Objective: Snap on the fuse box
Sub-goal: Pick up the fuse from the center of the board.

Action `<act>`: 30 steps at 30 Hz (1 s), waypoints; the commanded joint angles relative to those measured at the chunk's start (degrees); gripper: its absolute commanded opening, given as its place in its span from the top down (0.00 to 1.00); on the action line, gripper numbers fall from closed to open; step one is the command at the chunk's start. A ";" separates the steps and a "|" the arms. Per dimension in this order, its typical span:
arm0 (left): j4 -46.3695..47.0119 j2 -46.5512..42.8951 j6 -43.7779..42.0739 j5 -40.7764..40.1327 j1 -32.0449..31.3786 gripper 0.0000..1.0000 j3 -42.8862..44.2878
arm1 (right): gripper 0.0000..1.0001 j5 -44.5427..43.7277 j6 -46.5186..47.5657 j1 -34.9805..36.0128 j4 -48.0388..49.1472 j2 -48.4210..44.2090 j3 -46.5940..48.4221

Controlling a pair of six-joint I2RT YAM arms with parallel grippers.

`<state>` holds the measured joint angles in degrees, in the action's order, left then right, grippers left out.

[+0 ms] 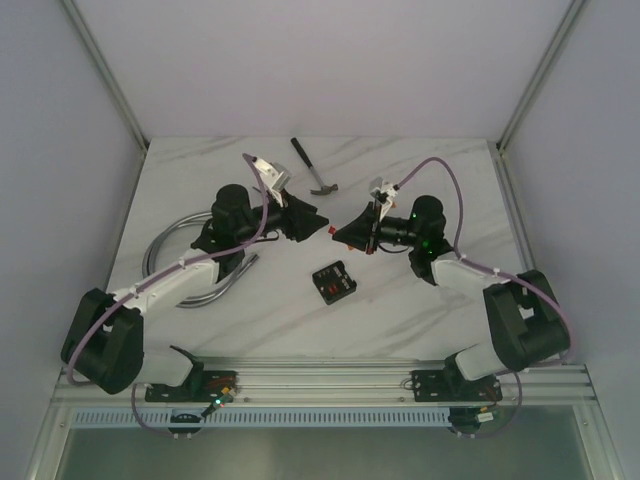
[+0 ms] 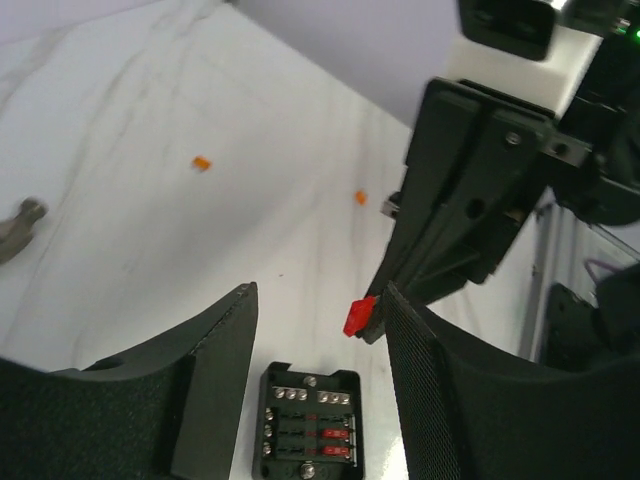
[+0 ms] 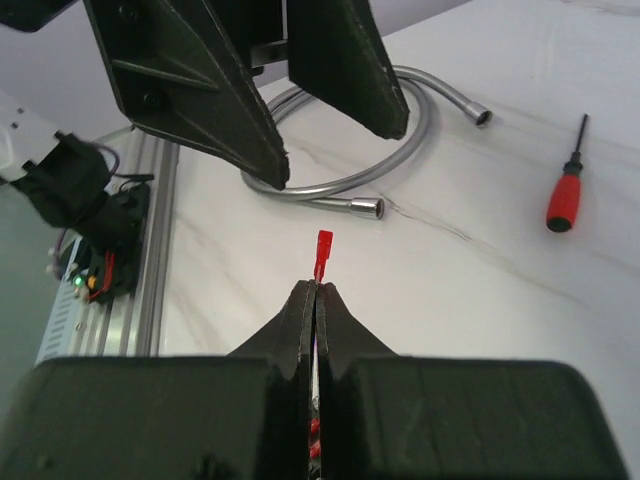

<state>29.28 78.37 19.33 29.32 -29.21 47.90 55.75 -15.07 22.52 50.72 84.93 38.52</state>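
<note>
The fuse box (image 1: 333, 282) is a small black square lying flat on the white table, below and between the two grippers. In the left wrist view the fuse box (image 2: 310, 425) shows under the gap of my left gripper (image 2: 320, 295), with two red fuses seated in its rows. My left gripper (image 1: 322, 222) is open and holds nothing. My right gripper (image 3: 315, 288) is shut on a small red fuse (image 3: 322, 250), which sticks out past its tips. That fuse (image 2: 359, 316) hangs right beside my left gripper's right finger, above the table.
A hammer (image 1: 315, 170) lies at the back of the table. A coiled metal hose (image 1: 175, 245) sits at the left. A red-handled screwdriver (image 3: 566, 195) lies on the marble. Two loose orange fuses (image 2: 201, 162) (image 2: 360, 197) are scattered beyond the box.
</note>
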 commanded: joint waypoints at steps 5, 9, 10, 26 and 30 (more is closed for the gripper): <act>6.99 -1.32 -5.67 16.34 -0.04 0.40 -2.11 | 1.00 9.71 3.48 -0.24 -6.24 -4.41 2.56; 7.26 -1.21 -6.82 18.85 -0.29 0.45 -2.43 | 1.00 10.32 3.73 -0.28 -6.90 -5.60 2.78; 7.21 -1.12 -6.85 19.39 -0.44 0.46 -2.43 | 1.00 10.34 3.61 -0.23 -6.94 -5.63 2.83; 5.74 0.86 -10.09 22.34 -1.68 0.65 -2.00 | 1.00 11.93 3.03 -0.30 -7.13 -6.21 3.40; 5.32 1.00 -10.29 23.00 -1.88 0.69 -2.02 | 1.00 12.35 2.90 -0.26 -6.89 -6.01 3.40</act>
<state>33.39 79.02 11.14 49.34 -30.74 45.71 66.06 -12.29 22.48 43.11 80.25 39.92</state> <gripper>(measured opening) 0.321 0.023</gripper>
